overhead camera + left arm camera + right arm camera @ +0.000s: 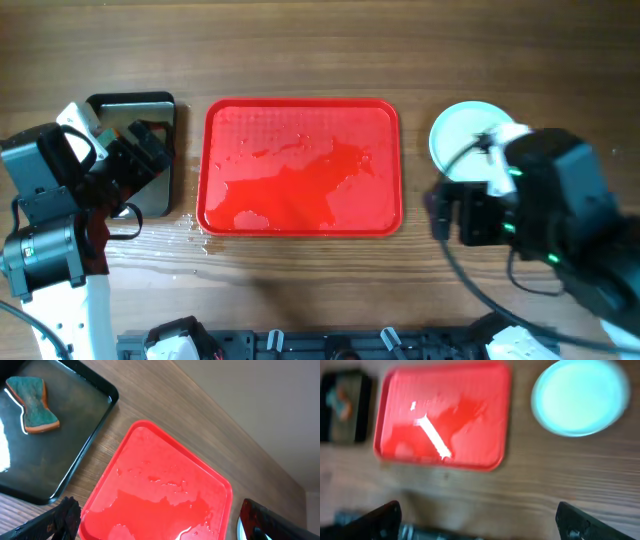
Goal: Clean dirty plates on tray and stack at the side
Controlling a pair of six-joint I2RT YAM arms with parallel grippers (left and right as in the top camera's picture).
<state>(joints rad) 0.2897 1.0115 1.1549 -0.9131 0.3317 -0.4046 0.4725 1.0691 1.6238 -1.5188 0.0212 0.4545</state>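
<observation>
Wooden worktop (300, 50) fills the view. Red tray (260, 130) sits at centre, long side running left to right, with a wet sheen and pooled water across its base; the left wrist view (150, 470) shows the same.

Right arm (550, 200), bulky and black, hangs over the right side of the worktop, just right of the tray and covering the near-right edge of the plates. Left arm (60, 190) is at the left, over the near part of the black pan (150, 100).

The pan lies just left of the tray, not touching it, with a shiny dark base (75, 435).

Plates (455, 140), pale aqua and round, rest on the worktop right of the tray's far-right corner, off the tray with a clear gap. The right wrist view (577, 397) is blurred and shows one disc outline; cannot tell how many are piled.

Teal sponge (34, 404) with an orange underside lies flat in the pan, towards its far end.

Left gripper (160, 510): fingers spread wide, released, nothing between them. It hovers above the black pan.

Right gripper (480, 515): fingers wide apart, released, holding nothing, above bare worktop near the tray.

Small water drops (195, 228) sit on the worktop at the tray's near-left corner.
</observation>
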